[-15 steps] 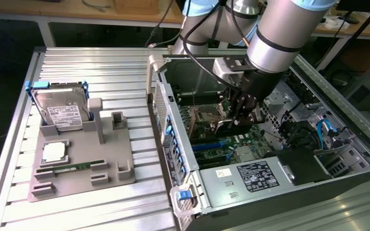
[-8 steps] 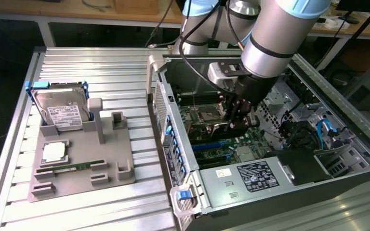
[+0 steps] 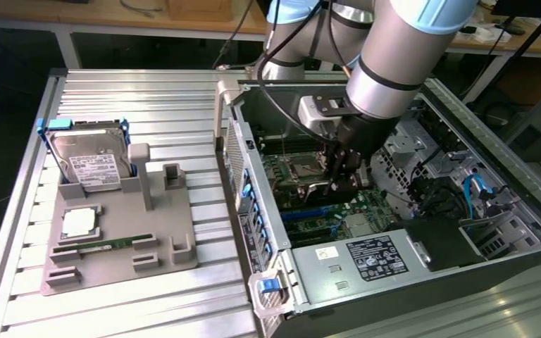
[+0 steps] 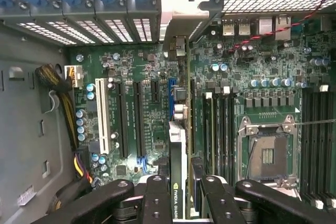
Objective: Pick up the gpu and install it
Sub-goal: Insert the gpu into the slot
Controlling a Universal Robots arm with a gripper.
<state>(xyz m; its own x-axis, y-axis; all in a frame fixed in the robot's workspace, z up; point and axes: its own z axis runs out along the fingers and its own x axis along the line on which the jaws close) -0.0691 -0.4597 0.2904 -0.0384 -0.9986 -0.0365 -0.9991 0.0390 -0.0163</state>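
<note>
Pickup done: jaws clamped on the gpu (image 4: 180, 129), card edge-on inside the pc case (image 3: 393, 260), just over the motherboard (image 4: 131, 77) slots, bracket end toward the case's slot covers (image 4: 94, 29). Can't tell if it's seated; not released, so I'd call the install unfinished. Outside the case, the tray (image 3: 163, 243) on the bench (image 3: 139, 91) holds hard drive (image 3: 87, 165), memory stick (image 3: 101, 244), square chip (image 3: 79, 222).

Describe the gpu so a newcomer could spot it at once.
Find the open computer case on the exterior view's right, where the arm reaches in. Over the motherboard, the gripper clamps the gpu: a thin card standing edge-on, not the green memory stick standing in the grey tray.
</note>
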